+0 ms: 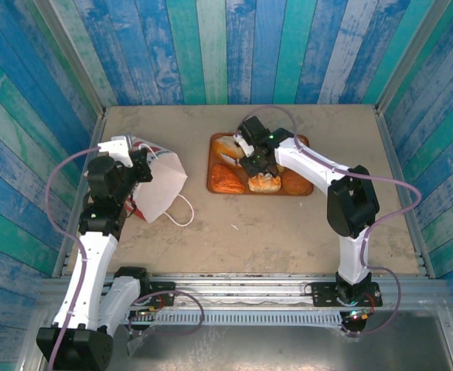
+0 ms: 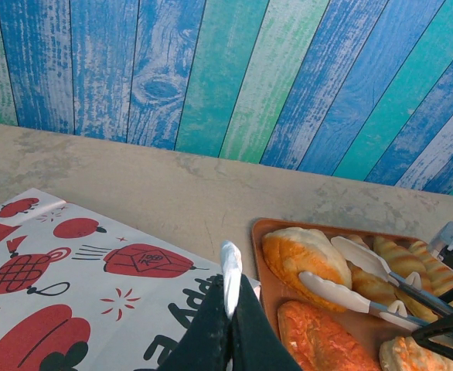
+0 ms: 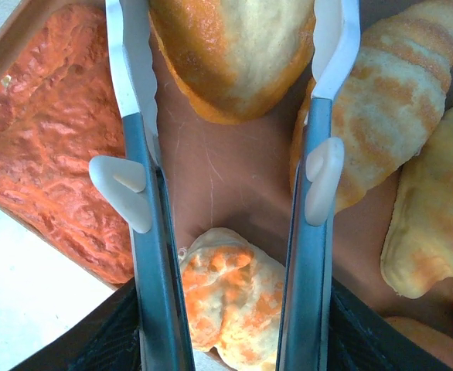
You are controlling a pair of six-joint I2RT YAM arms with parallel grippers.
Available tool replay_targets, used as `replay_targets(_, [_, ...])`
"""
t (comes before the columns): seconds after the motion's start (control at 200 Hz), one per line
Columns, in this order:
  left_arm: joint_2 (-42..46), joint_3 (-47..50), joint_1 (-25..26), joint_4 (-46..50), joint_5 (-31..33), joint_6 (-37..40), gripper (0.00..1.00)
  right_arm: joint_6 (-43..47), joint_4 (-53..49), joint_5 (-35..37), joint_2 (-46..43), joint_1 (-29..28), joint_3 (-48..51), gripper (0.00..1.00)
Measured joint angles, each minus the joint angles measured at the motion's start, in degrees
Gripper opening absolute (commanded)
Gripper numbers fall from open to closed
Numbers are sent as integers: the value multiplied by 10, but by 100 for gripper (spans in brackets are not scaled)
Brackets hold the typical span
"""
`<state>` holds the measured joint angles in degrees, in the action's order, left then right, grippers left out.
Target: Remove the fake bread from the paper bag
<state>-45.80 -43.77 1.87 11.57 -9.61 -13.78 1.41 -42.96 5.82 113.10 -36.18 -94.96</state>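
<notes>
The white and red paper bag (image 1: 163, 185) lies on its side at the table's left, seen close in the left wrist view (image 2: 87, 309). My left gripper (image 1: 140, 167) (image 2: 232, 272) is shut on the bag's white handle. Several pieces of fake bread lie on the brown tray (image 1: 213, 166). My right gripper (image 1: 240, 145) (image 3: 233, 46) has long tong fingers with white tips. It is closed around a pale bun (image 3: 234, 77) (image 2: 300, 251) that rests on the tray, one tip pressed to each side. What is inside the bag is hidden.
On the tray (image 3: 226, 170) a croissant (image 3: 389, 100) lies right of the bun, a rough orange loaf (image 3: 49, 139) left of it, and a small roll (image 3: 234, 301) under my wrist. Blue plank walls enclose the table. Bare tabletop (image 1: 250, 224) runs in front of the tray.
</notes>
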Motion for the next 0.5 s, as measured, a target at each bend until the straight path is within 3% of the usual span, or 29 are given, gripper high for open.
replay_targets(0.501, [1, 0, 0, -3, 0, 0, 0, 28, -7, 6, 0, 0, 0, 53])
